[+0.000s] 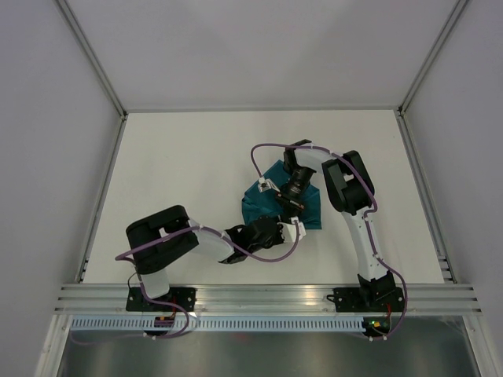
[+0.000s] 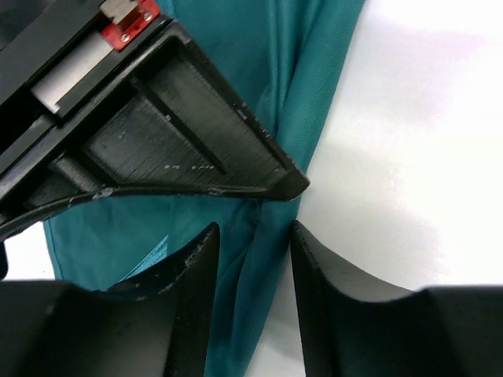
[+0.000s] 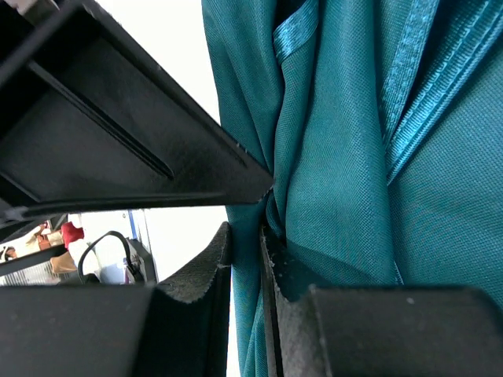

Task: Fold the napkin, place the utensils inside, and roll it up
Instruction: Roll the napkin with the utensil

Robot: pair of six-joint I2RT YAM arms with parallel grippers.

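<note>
The teal napkin lies bunched and folded at the table's middle. My right gripper is over it, shut on a hanging fold of the cloth, which is pinched between the fingers. My left gripper is at the napkin's near right edge. It is open, and a narrow fold of the napkin runs between its fingers, with bare table showing beside the cloth. The knife is not visible in any view.
The white table is bounded by aluminium rails on the left, right and near sides, and by grey walls. The right arm's purple cable loops over the napkin's far side.
</note>
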